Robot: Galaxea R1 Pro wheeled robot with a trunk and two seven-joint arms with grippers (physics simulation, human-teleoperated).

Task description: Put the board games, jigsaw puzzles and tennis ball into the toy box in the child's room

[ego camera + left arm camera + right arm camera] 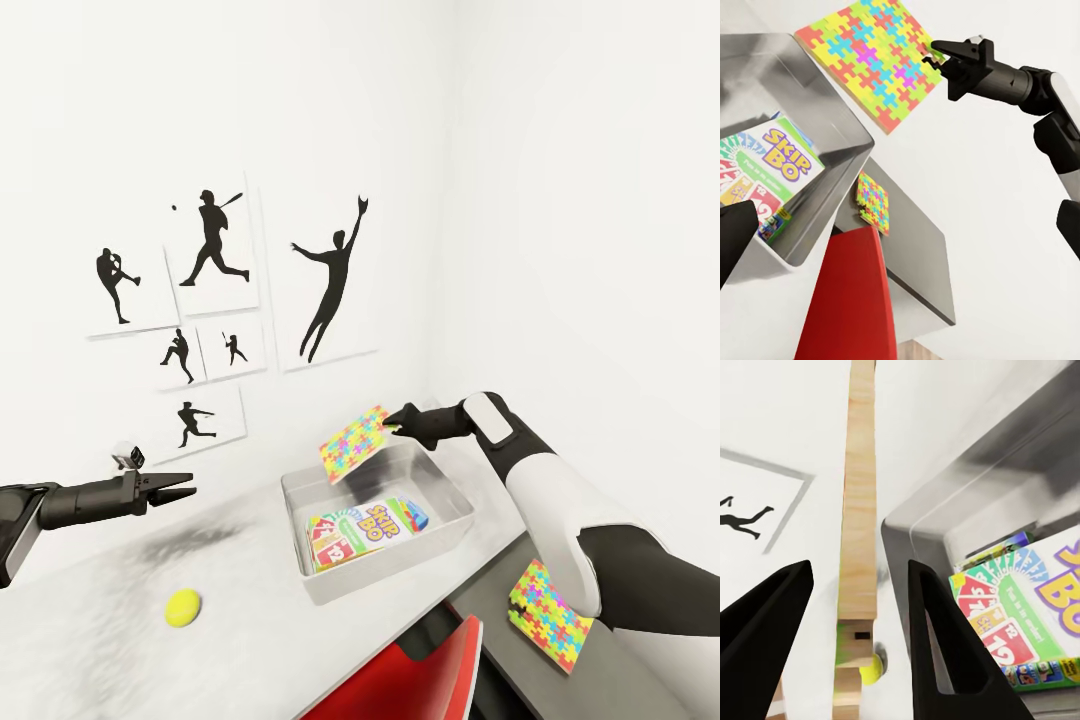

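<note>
I have one jigsaw puzzle (354, 443) raised over the back rim of the toy box (455, 493), tilted on edge. My right gripper (393, 424) is at its upper corner; from the left wrist view the fingers (945, 51) look closed on that corner, and the right wrist view shows them on either side of the puzzle's wooden edge, but I cannot tell whether they grip it or have let go. Inside the box a Skip-Bo board game (372, 527) lies flat on top of others. The step in hand, I judge, is dropping this puzzle in; the next move calls for carrying it further over the opening and releasing so it falls flat. My left gripper (182, 490) hovers over the counter (240, 620) with fingers wide open, holding nothing. The tennis ball (183, 606) and second puzzle (548, 612) wait outside.
</note>
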